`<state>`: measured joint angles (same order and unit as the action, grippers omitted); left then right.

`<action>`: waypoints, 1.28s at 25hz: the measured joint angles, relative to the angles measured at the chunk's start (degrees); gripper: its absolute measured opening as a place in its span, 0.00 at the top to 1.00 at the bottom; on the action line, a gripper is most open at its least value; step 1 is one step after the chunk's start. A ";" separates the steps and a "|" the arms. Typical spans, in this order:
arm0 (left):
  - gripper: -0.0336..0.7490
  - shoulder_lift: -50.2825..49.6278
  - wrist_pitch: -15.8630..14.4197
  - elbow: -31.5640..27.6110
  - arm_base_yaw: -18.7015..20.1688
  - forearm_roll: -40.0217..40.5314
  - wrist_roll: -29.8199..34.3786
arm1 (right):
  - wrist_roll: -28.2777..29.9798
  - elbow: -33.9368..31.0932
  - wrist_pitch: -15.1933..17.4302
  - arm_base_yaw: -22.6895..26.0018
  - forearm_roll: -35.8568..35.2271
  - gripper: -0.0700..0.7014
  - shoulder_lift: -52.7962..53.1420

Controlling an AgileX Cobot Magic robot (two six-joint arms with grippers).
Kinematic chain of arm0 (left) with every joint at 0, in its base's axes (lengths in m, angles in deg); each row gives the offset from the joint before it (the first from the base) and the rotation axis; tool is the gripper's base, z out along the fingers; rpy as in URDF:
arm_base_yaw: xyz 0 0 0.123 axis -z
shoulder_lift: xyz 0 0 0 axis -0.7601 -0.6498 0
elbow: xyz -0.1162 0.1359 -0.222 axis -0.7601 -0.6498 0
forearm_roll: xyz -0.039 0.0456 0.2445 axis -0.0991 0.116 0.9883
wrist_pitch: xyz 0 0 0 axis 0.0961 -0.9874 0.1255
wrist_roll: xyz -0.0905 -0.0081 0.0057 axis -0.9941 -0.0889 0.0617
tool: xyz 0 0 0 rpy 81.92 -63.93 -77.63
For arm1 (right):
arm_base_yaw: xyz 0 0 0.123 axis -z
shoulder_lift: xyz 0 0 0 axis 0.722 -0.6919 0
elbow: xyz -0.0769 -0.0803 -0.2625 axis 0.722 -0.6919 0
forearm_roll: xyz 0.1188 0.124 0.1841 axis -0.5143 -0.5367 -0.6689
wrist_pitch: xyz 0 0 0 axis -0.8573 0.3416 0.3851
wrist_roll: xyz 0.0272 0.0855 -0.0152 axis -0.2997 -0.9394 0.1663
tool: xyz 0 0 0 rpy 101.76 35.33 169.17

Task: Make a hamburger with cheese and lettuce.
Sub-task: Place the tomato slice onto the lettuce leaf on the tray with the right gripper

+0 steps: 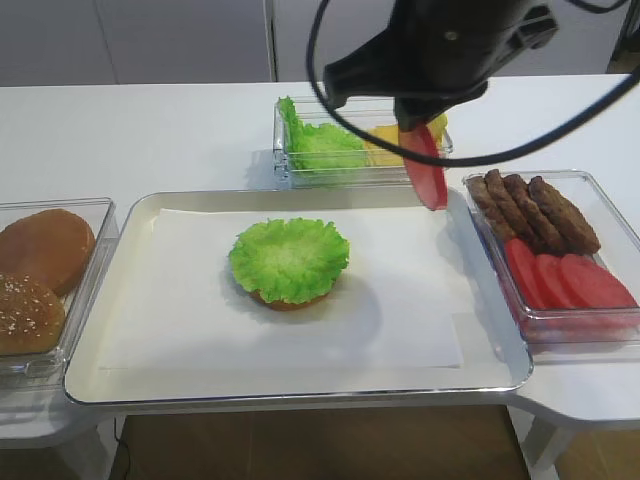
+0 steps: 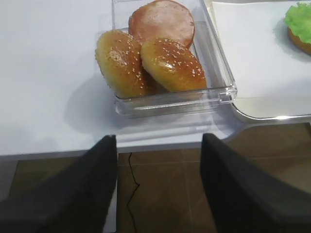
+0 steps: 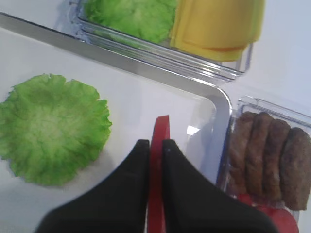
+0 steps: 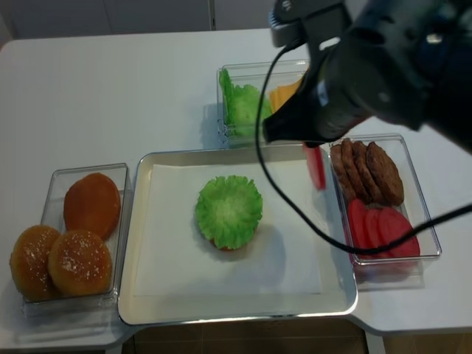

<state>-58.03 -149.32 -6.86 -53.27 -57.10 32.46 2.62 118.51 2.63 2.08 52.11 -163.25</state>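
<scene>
Over tray [image 1: 480, 372] rt edge, right jaws clamp tomato slice [image 1: 425, 166], left jaws wide, no legible text.

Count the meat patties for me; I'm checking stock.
4, all standing on edge in a row at the back of the right-hand box, behind the tomato slices.

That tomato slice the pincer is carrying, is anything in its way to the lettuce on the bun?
Nothing visible. The right pincer holds the tomato slice edge-down above the tray's far right corner. Between it and the lettuce on the bun base lies only bare white paper. The containers sit outside the tray.
</scene>
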 joint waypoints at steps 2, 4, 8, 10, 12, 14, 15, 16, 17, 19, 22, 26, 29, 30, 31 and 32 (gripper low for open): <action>0.44 0.00 0.00 0.00 0.00 0.00 0.00 | 0.14 1.53 -0.25 -1.47 0.88 0.83 -2.83; 0.44 0.00 0.00 0.00 0.00 0.00 0.00 | 0.21 3.10 -0.81 -2.82 1.88 0.83 -5.96; 0.44 0.00 0.00 0.00 0.00 0.00 0.00 | 0.27 5.18 -2.61 -4.35 2.97 0.83 -10.90; 0.44 0.00 0.00 0.00 0.00 0.00 0.00 | 0.27 5.75 -3.46 -4.62 3.58 0.83 -12.89; 0.44 0.00 0.00 0.00 0.00 0.00 0.00 | 0.27 6.08 -4.98 -4.66 3.84 0.83 -14.02; 0.44 0.00 0.00 0.00 0.00 0.00 0.00 | 0.27 6.11 -5.83 -4.66 3.84 0.83 -14.57; 0.44 0.00 0.00 0.00 0.00 0.00 0.00 | 0.27 6.11 -6.22 -4.66 3.84 0.83 -14.67; 0.44 0.00 0.00 0.00 0.00 0.00 0.00 | 0.34 6.11 -6.48 -4.66 3.84 0.83 -14.77; 0.44 0.00 0.00 0.00 0.00 0.00 0.00 | 0.78 6.11 -6.63 -4.66 3.84 0.83 -14.79; 0.44 0.00 0.00 0.00 0.00 0.00 0.00 | 1.46 6.24 -7.16 -4.66 3.62 0.83 -15.13; 0.44 0.00 0.00 0.00 0.00 0.00 0.00 | 2.40 6.24 -7.79 -4.66 2.41 0.83 -15.12; 0.44 0.00 0.00 0.00 0.00 0.00 0.00 | 2.65 6.24 -8.00 -4.66 2.06 0.83 -15.12; 0.44 0.00 0.00 0.00 0.00 0.00 0.00 | 3.23 6.24 -8.39 -4.66 1.93 0.83 -15.12; 0.44 0.00 0.00 0.00 0.00 0.00 0.00 | 3.63 6.24 -8.62 -4.66 1.93 0.83 -15.12; 0.44 0.00 0.00 0.00 0.00 0.00 0.00 | 3.78 6.24 -8.62 -4.66 1.93 0.83 -15.15; 0.44 0.00 0.00 0.00 0.00 0.00 0.00 | 4.04 6.24 -8.71 -4.66 1.93 0.83 -15.51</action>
<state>-58.03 -149.32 -6.86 -53.27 -57.10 32.46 6.66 124.74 -6.08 -2.57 54.03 -178.75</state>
